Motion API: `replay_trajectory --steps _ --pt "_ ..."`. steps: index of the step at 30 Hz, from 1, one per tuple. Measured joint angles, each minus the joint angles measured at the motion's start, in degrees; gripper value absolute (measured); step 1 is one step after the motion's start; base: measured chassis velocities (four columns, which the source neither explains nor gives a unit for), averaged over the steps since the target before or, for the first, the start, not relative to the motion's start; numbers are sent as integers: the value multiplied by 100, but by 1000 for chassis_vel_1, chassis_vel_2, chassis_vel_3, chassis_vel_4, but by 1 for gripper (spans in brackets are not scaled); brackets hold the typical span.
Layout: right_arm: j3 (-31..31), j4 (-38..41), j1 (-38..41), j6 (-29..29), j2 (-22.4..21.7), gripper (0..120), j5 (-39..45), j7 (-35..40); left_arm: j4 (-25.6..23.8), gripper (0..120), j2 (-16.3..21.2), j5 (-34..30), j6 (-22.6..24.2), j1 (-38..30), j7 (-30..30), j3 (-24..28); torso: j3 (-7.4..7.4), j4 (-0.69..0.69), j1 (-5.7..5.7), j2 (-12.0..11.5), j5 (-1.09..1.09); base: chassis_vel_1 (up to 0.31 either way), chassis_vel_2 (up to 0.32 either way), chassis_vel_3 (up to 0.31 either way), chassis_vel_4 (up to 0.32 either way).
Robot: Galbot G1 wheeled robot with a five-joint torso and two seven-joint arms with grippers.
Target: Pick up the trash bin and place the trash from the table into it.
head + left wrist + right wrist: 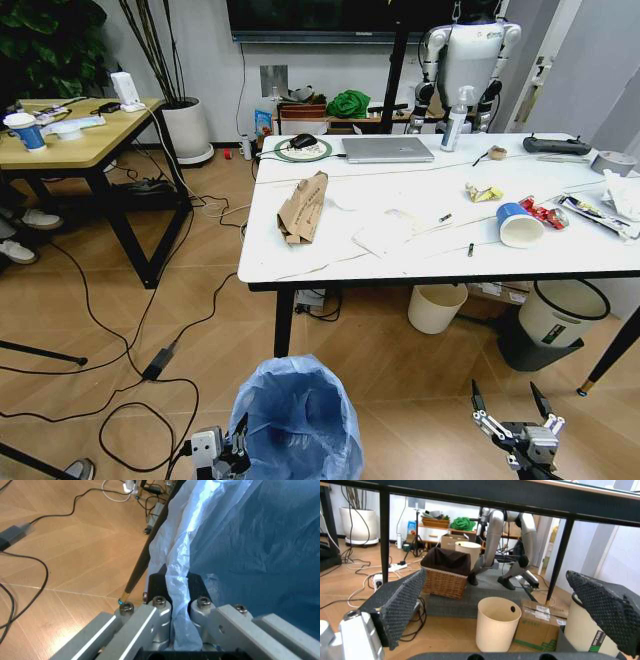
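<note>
Head view: the trash bin stands on the floor in front of the worktop, with the left gripper at its rim. The right gripper hangs spread and empty, well apart. The trash, a cardboard packet, paper cup and wrappers, lies near a laptop.

Left wrist view: fingers pinch the bag liner. Cables cross the floor.

Right wrist view: below the worktop stand a cream bucket, a wicker basket and a cardboard box.
</note>
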Motion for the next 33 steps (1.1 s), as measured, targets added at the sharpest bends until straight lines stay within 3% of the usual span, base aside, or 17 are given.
replay_trajectory --steps 33 --pt "-27 69 -16 -68 0 100 14 0 17 0 -27 -25 12 -27 -39 8 493 0 370 863 0 0 0 0 0"
